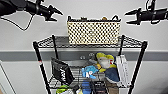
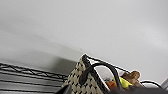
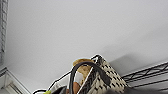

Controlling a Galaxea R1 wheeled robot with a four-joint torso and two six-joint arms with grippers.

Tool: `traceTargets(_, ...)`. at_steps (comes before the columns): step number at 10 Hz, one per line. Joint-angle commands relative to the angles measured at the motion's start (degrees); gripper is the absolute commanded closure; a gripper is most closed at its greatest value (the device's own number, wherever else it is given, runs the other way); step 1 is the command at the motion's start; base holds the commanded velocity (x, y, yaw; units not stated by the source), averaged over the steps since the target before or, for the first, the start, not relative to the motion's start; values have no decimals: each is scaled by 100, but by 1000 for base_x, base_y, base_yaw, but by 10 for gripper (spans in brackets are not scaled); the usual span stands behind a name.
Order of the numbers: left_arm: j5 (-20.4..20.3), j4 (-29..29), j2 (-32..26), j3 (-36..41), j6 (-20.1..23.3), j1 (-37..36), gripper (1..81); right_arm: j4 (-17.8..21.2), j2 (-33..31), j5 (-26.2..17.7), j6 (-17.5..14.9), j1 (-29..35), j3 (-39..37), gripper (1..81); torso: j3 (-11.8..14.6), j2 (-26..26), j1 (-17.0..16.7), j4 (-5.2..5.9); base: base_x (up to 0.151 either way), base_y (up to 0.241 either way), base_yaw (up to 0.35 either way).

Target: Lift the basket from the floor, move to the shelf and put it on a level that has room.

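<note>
The basket point(image 1: 93, 32) sits on the shelf's point(image 1: 139, 65) top level point(image 1: 53, 42). Left gripper point(image 1: 58, 14) and right gripper point(image 1: 130, 17) hang apart from it on either side, jaws spread.

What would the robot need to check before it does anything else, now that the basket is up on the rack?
1. Basket resting on the rack's top tier: ok.
2. Basket upright, not tilted: ok.
3. Left gripper open and apart from the basket: ok.
4. Right gripper open and apart from the basket: ok.
5. Basket's loop handle free of any gripper: ok.
6. Basket's back edge fully on the wire grid: cannot tell.
</note>
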Motion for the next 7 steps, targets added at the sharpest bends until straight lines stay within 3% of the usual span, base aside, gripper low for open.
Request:
traceTargets(1,-50,-69,-724,888,-60,-966,10,88,-661,4,77,1026,693,10,0,0,0,0,0,0,0)
traceTargets(7,161,28,-2374,2274,-60,-966,10,-25,-2057,-584,86,1000,1642,10,2,-2,-2,0,0,0,0)
